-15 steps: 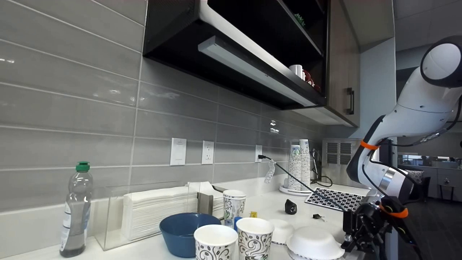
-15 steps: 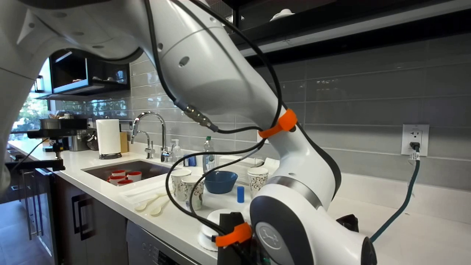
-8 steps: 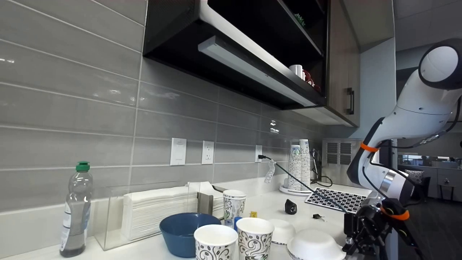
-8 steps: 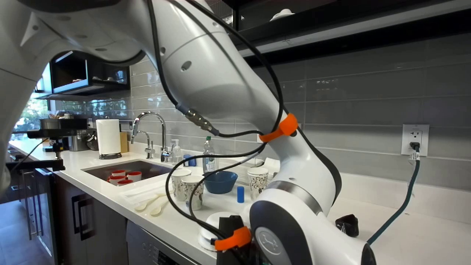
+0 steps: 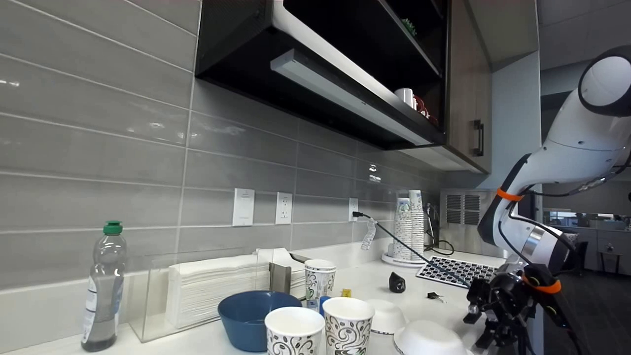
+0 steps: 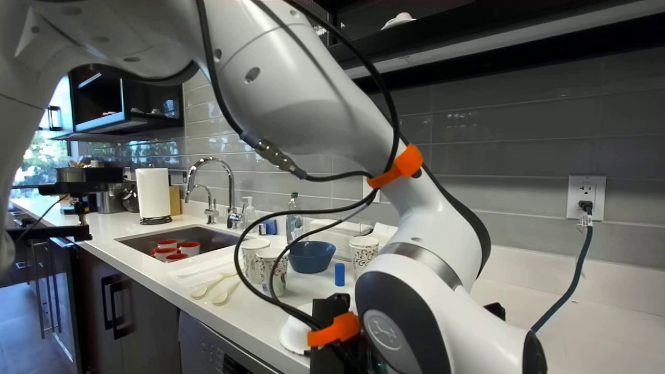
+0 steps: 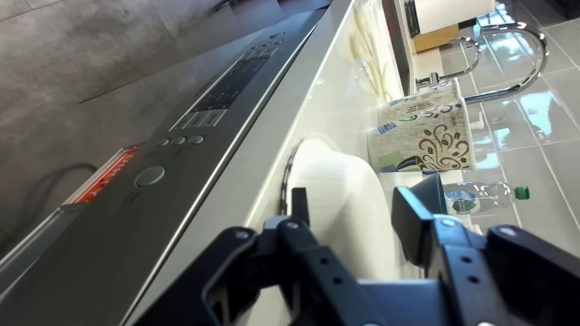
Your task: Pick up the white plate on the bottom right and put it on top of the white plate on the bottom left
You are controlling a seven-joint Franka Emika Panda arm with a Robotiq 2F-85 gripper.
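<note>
An upturned white dish with a patterned rim lies on the counter in the wrist view [image 7: 344, 190] and in both exterior views [image 5: 428, 340] [image 6: 295, 335]. Behind it, beside the cups, sits a similar upturned white dish [image 5: 387, 318]. Which is the right or left white plate of the task, I cannot tell. My gripper [image 7: 352, 203] stands open, its jaws spread to either side of the near dish's outline. In an exterior view a gap separates the gripper [image 5: 476, 328] from that dish. Whether another dish lies beneath it is unclear.
Patterned cups [image 5: 347, 323] and a blue bowl [image 5: 259, 318] are close to the dishes. A black object [image 5: 397, 282] and keys [image 5: 434, 296] lie farther back. The counter's front edge, above a dishwasher [image 7: 181, 181], runs right beside the near dish.
My gripper, at the near dish's rim before, has opened but barely moved. The dish now sits lower than one second ago.
</note>
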